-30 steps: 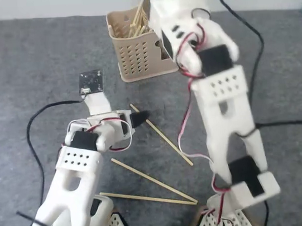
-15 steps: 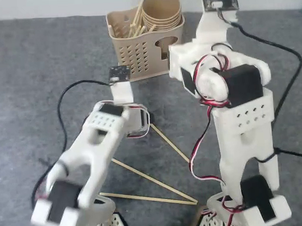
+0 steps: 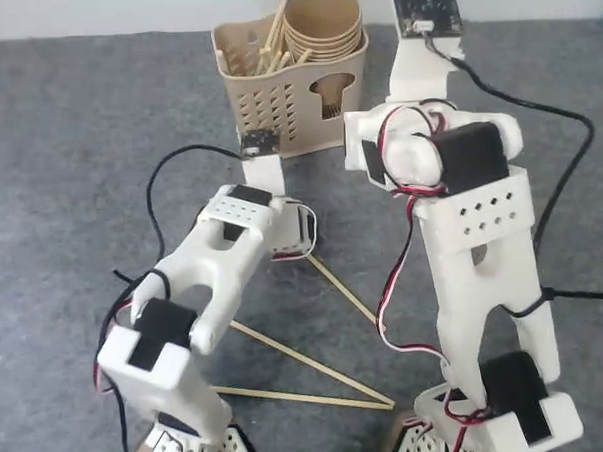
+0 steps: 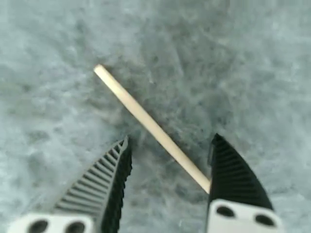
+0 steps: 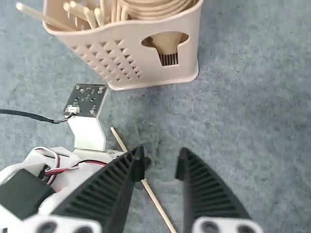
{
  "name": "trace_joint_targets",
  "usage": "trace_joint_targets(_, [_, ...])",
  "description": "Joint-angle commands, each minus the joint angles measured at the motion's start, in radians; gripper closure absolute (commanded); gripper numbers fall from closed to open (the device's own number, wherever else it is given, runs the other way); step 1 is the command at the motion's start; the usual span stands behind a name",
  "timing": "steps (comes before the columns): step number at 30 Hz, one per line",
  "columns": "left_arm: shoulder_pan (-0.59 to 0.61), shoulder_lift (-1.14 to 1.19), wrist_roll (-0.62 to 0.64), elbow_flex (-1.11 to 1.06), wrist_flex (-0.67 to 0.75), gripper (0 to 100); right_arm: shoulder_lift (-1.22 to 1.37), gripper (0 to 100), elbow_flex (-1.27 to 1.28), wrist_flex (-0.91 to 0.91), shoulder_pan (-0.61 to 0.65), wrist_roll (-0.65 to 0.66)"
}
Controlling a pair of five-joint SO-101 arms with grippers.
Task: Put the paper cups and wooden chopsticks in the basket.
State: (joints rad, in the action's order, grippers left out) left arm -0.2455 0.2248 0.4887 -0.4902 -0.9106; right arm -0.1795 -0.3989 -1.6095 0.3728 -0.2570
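The stacked paper cups (image 3: 321, 20) and several wooden chopsticks (image 3: 269, 49) already sit in the basket (image 3: 277, 117) at 12 o'clock. Three loose chopsticks (image 3: 297, 358) lie on the grey mat (image 3: 78, 146) toward 6 o'clock. The left gripper (image 4: 170, 141), spread, straddles the one nearest the basket. The right gripper (image 5: 162, 150), also spread and empty, hangs above that stick.

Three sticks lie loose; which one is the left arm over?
The chopstick nearest the basket; its end lies between the left end effector's open jaws. The other two lie farther from the basket.
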Motion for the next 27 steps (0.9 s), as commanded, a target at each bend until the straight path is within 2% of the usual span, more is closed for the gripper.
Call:
trace_joint_targets(1, [-0.011,0.003,0.015,0.048,-0.011,84,-0.048,92.8,0.005,0.030,-0.012,0.037])
trace_joint_targets(5, [-0.014,0.008,0.014,0.062,-0.012,99,-0.048,95.1,0.005,0.021,-0.013,0.041])
trace_joint_targets(12, [-0.015,0.005,0.009,0.059,-0.037,99,-0.076,95.0,0.006,0.012,-0.013,0.041])
trace_joint_targets(16, [-0.008,-0.032,0.006,0.101,-0.129,99,-0.110,95.0,0.006,-0.019,-0.013,0.041])
trace_joint_targets(21, [0.018,-0.275,0.000,0.124,-0.238,99,-0.111,95.1,0.008,-0.056,-0.013,0.041])
trace_joint_targets(23, [0.018,-0.417,-0.041,0.124,-0.264,99,-0.120,95.2,0.032,-0.064,-0.013,0.043])
trace_joint_targets(27, [0.023,-0.701,-0.078,0.128,-0.285,99,-0.165,95.3,0.123,-0.068,-0.013,0.103])
